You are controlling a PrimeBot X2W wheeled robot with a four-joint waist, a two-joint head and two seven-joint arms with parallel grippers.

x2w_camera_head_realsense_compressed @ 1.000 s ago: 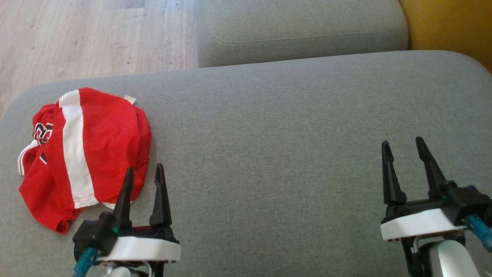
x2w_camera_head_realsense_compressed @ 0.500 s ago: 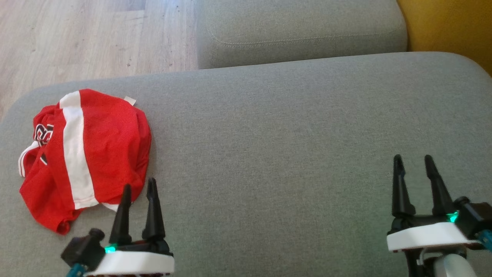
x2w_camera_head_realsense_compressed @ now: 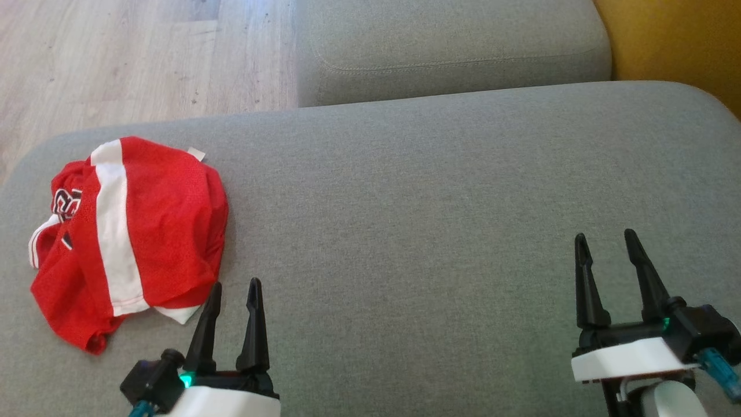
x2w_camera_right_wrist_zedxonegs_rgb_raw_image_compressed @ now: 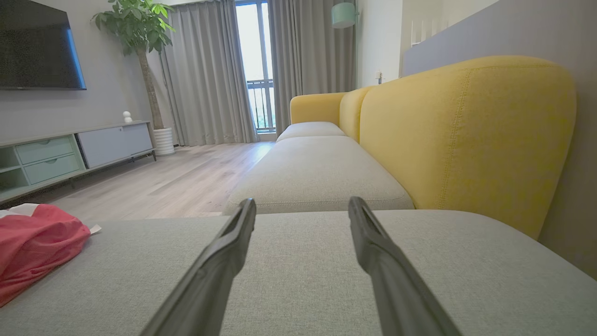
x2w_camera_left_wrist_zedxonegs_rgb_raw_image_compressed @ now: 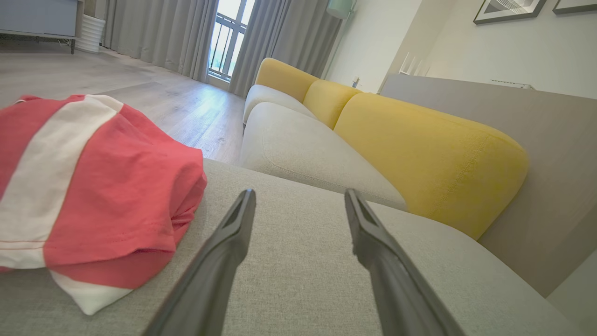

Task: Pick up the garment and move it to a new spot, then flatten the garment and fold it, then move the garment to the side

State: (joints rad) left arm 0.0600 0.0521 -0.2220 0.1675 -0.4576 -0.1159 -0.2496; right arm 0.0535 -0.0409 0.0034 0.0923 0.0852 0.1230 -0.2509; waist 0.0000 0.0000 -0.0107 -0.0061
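The garment [x2w_camera_head_realsense_compressed: 145,231] is a red jersey with a white stripe, lying folded in a bundle at the left end of the grey sofa cushion [x2w_camera_head_realsense_compressed: 434,220]. It also appears at the left in the left wrist view as the garment [x2w_camera_left_wrist_zedxonegs_rgb_raw_image_compressed: 93,186], and at the far left in the right wrist view as the garment [x2w_camera_right_wrist_zedxonegs_rgb_raw_image_compressed: 32,242]. My left gripper [x2w_camera_head_realsense_compressed: 234,286] stands open just off the bundle's near right corner, apart from it, nothing between its fingers. Far to the right, my right gripper [x2w_camera_head_realsense_compressed: 605,240] is open over bare cushion.
A second grey cushion [x2w_camera_head_realsense_compressed: 451,46] lies beyond this one, with a yellow backrest [x2w_camera_head_realsense_compressed: 683,40] at the right. Wooden floor [x2w_camera_head_realsense_compressed: 116,58] drops off past the cushion's far left edge. A TV cabinet [x2w_camera_right_wrist_zedxonegs_rgb_raw_image_compressed: 70,154] and a potted plant [x2w_camera_right_wrist_zedxonegs_rgb_raw_image_compressed: 140,28] stand across the room.
My left gripper has drawn back off the garment's near edge and shifted right, leaving the garment lying on the cushion. The right gripper pulled back slightly. The head view tilted a little.
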